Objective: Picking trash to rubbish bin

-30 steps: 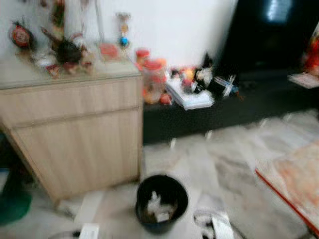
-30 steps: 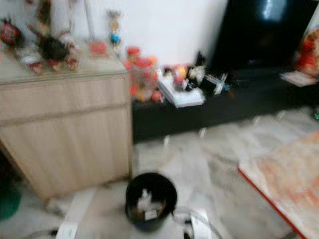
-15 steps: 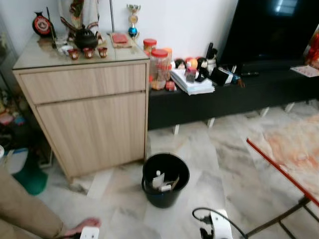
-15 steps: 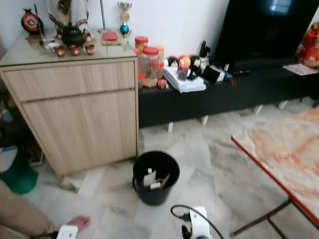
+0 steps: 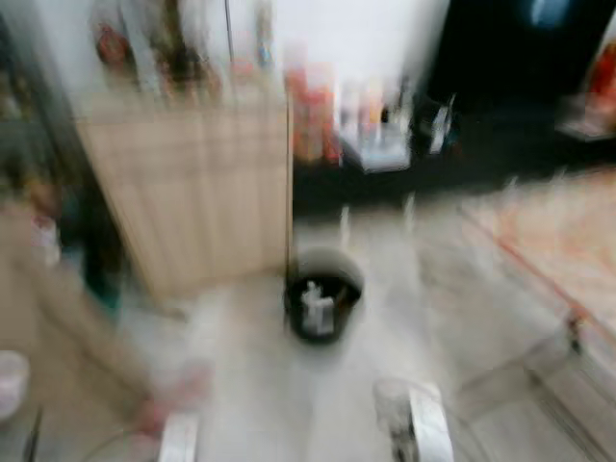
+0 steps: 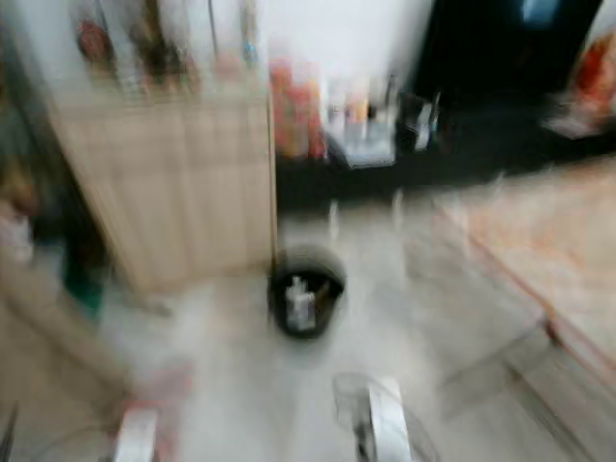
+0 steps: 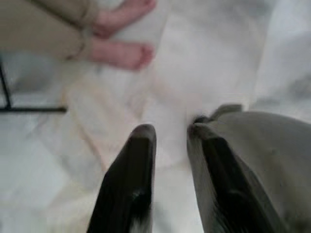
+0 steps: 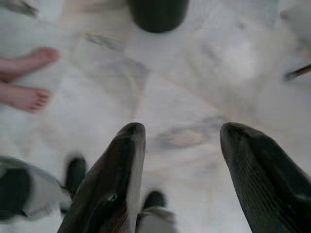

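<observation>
Blurred view: a black bin [image 5: 323,306] holding trash stands on the floor [image 8: 194,97]; my left gripper [image 7: 170,133] is slightly parted, my right gripper [image 8: 182,138] spread, both empty.

light: bright, even | head views: heavy motion blur | wrist views: soft
</observation>
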Robot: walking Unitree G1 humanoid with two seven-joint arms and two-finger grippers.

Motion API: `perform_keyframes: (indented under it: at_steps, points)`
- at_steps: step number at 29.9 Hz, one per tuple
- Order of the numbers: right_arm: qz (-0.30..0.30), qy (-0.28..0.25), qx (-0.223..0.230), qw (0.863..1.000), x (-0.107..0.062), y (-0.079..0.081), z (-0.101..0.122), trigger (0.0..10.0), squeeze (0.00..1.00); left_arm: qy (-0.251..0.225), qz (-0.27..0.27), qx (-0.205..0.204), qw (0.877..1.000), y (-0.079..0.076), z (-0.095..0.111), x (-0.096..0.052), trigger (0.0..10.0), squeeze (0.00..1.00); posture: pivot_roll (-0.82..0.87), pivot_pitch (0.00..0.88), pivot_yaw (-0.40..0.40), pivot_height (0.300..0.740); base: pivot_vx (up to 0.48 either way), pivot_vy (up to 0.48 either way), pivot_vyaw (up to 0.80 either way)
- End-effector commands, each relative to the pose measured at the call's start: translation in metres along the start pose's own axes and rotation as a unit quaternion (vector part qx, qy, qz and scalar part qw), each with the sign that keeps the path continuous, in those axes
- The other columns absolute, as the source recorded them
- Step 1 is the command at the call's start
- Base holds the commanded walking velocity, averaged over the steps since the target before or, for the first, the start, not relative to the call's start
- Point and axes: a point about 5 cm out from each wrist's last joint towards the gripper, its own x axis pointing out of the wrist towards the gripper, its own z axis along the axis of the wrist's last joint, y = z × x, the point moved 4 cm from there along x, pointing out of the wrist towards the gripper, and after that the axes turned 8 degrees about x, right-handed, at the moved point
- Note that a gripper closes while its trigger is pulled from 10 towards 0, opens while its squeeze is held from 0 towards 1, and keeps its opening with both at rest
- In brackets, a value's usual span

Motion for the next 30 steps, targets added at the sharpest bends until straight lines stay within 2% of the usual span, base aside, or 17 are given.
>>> perform_keyframes:
  at_steps: [1,18,30]
  points:
    - [-0.003,-0.014,0.007,1.0,0.0011,-0.0015,0.0093,10.0,0.0,0.005,-0.006,0.002,1.0,-0.0023,-0.0013,0.0001,10.0,0.0,0.01,0.0,-0.073,0.74,0.0,0.0,0.0]
    - [-0.004,-0.02,0.02,1.0,0.001,-0.0017,0.0108,10.0,0.0,0.003,-0.009,0.003,1.0,-0.0031,-0.0002,0.0002,10.0,0.0,0.01,0.0,-0.069,0.74,0.0,0.0,0.0]
    - [-0.005,-0.018,0.019,1.0,0.0013,-0.0009,0.0106,10.0,0.0,0.0,-0.011,0.01,1.0,-0.0014,0.0019,0.0007,10.0,0.0,0.0,0.0,-0.061,0.74,0.0,0.0,-0.74]
